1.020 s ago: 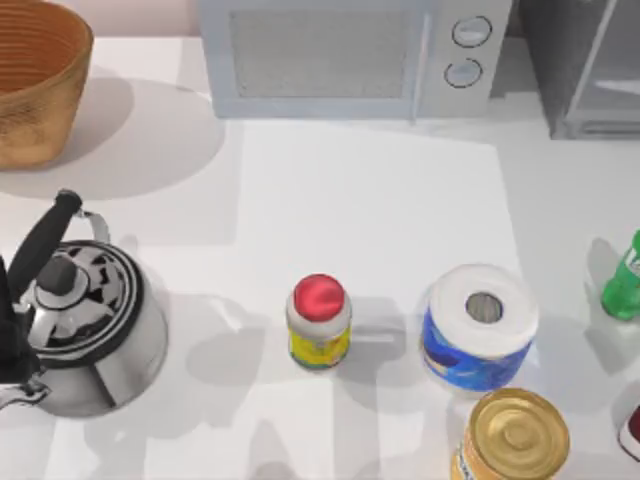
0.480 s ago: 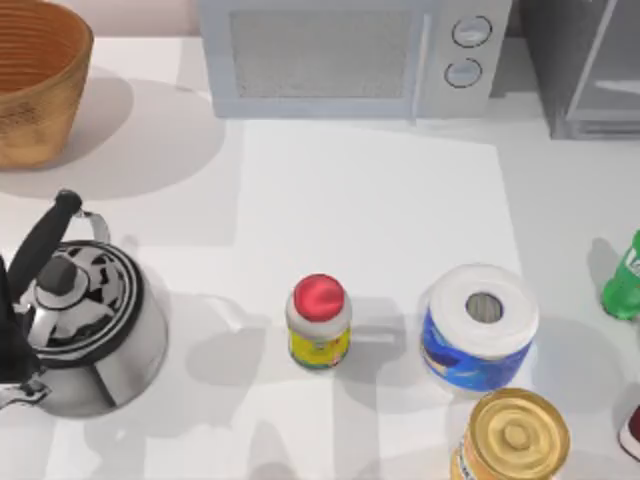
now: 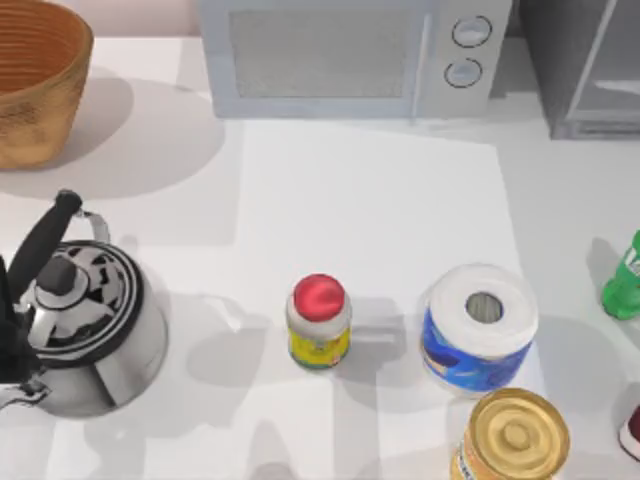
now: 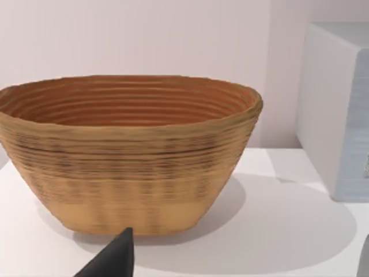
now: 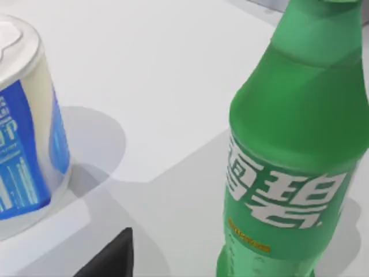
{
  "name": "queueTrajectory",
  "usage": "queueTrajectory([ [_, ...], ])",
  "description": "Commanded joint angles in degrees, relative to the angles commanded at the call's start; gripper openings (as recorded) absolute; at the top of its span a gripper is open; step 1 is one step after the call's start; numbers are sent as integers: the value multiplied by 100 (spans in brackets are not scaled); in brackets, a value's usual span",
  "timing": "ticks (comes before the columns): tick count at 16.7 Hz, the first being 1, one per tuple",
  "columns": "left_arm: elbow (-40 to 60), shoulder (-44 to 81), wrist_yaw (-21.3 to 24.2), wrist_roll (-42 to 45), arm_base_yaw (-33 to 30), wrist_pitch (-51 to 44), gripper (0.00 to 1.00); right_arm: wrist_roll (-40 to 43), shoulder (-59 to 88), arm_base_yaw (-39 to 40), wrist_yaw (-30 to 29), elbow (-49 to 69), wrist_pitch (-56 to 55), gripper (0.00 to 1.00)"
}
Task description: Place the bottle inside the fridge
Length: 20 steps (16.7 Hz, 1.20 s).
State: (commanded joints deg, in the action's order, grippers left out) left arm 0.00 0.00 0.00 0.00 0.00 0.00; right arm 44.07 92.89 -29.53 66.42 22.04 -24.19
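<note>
Green translucent bottle (image 5: 291,144) beside cylindrical paper roll (image 5: 26,127).

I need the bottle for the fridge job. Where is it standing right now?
The bottle stands upright at the table's far right edge in the top view, right of the paper roll and nearer than the fridge.

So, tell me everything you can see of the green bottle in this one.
The bottle is bright green translucent plastic with a rounded shoulder narrowing to a neck, and a green label wrap carrying large white characters above small orange print. It stands upright on the white table at the top view's right edge, apart from the paper roll to its left. Nothing touches it but the table. A dark fingertip of the right gripper shows close by.
</note>
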Motion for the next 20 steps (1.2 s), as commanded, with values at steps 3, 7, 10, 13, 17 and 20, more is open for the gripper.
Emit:
queueTrajectory([
  [3,0,0,0,0,0,0,100,-45,-24,29,-12,-11,-17,100],
  [7,0,0,0,0,0,0,100,-495,-11,241,-141,25,-431,100],
  [10,0,0,0,0,0,0,100,-1017,223,578,-405,36,-1130,100],
  [13,0,0,0,0,0,0,100,-1455,684,965,-733,88,-1921,100],
  [17,0,0,0,0,0,0,100,-1746,1186,1269,-1011,87,-2639,100],
  [20,0,0,0,0,0,0,100,-1762,1225,1292,-1033,78,-2694,100],
])
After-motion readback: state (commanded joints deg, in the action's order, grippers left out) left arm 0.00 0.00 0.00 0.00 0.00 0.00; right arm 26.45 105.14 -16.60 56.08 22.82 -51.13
